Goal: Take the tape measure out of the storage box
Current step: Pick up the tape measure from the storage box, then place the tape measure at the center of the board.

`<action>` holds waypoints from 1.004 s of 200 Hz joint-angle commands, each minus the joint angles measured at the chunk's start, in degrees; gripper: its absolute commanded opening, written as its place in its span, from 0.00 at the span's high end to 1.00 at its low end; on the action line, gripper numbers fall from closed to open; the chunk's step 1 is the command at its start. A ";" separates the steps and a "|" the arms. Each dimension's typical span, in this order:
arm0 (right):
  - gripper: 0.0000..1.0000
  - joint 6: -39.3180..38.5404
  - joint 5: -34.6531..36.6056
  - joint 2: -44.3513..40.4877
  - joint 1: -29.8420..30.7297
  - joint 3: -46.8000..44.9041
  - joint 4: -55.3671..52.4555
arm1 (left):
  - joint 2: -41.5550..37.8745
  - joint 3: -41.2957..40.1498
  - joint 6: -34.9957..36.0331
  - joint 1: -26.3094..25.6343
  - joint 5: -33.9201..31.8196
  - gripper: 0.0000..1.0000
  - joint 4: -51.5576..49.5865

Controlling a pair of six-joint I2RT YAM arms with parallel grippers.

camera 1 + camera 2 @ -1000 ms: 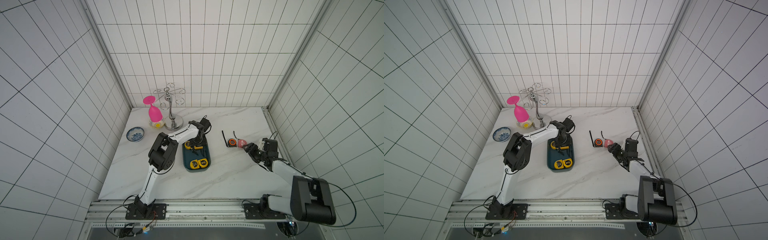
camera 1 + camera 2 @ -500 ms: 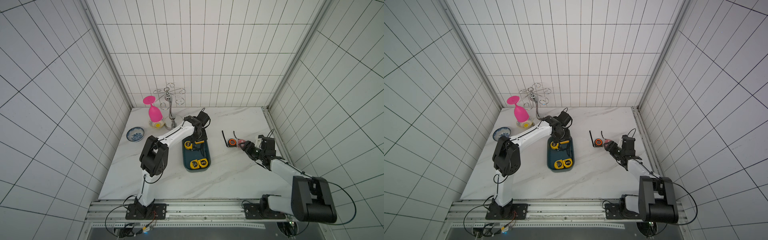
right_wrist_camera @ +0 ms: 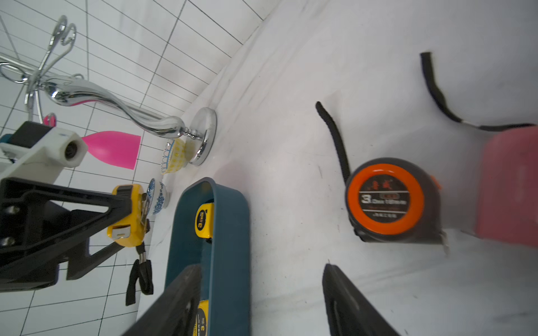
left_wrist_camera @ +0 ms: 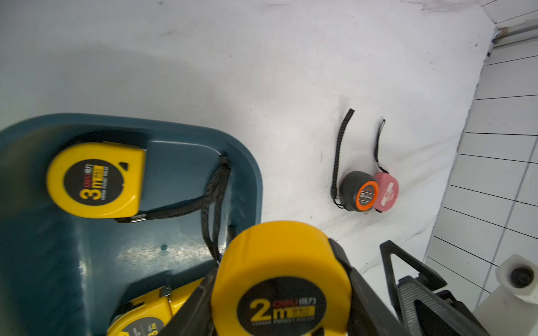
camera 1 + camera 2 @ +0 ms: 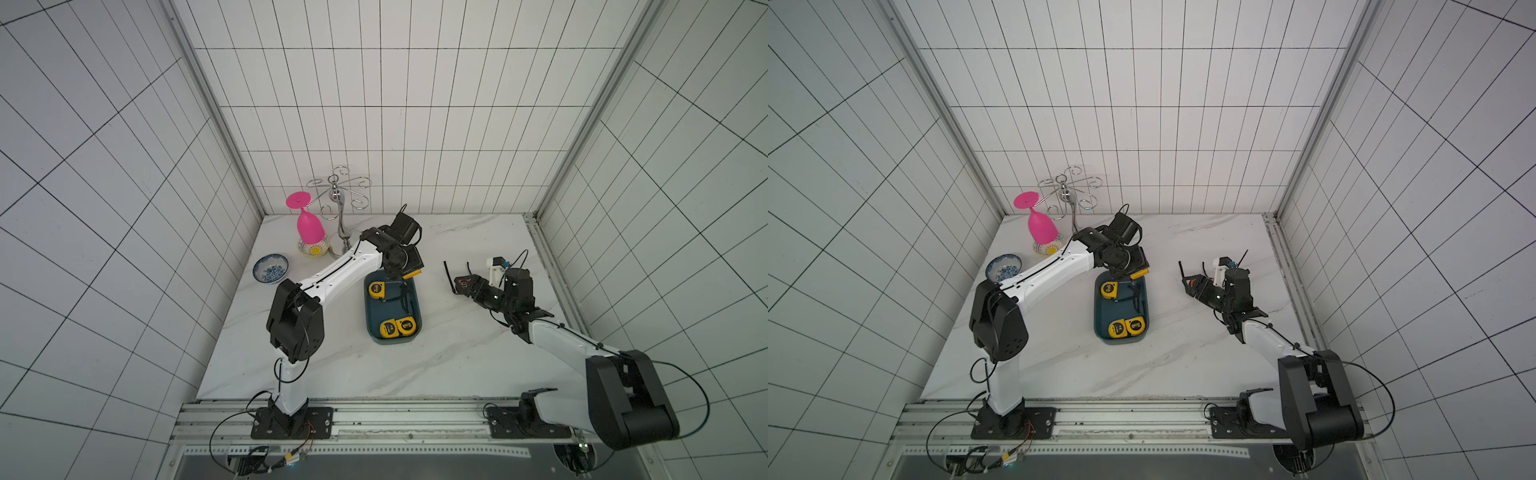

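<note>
Up it comes: left gripper [image 4: 279, 314] pinching the yellow tape measure [image 4: 276, 256], low in the box a second ago, now lifted!
Its black label reads "2m". It hangs over the storage box [image 5: 380, 309] at its 1 o'clock corner. The right gripper [image 3: 262, 302], jaws spread, has moved in on the black-orange "3" tape [image 3: 385, 200].

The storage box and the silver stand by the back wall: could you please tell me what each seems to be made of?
The storage box looks like moulded plastic, dark teal, semi-gloss: rounded rim, soft blurred highlights on its floor. The silver stand appears to be polished, chrome-like metal: its stem gives sharp mirror reflections, one of them pink; plated plastic cannot be ruled out.
</note>
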 commanded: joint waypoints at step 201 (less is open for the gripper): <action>0.31 2.14 -3.99 10.73 10.21 1.32 30.42 | 0.73 2.12 -6.64 -1.94 13.37 1.00 10.78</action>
